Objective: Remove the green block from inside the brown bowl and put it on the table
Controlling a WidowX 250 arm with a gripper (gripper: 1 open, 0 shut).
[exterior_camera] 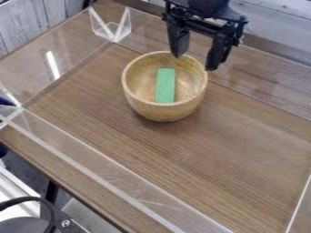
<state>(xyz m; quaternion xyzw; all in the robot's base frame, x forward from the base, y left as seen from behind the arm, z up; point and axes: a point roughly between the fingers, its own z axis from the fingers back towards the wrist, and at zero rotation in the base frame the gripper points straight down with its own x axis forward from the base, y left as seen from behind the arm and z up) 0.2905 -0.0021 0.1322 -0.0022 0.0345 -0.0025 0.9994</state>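
The brown bowl (165, 87) stands near the middle of the table (183, 150). Inside it lies the green block (165, 86), lengthwise and leaning on the inner wall. My black gripper (198, 49) hangs just above the bowl's far right rim, pointing down. Its two fingers are spread wide and hold nothing. One finger (180, 42) is over the far rim, the other to the right of the bowl. The gripper is not touching the block.
Clear acrylic walls (49, 136) run along the table's edges. A clear acrylic bracket (111, 25) stands at the far left corner. Bare tabletop extends in front of and to the right of the bowl.
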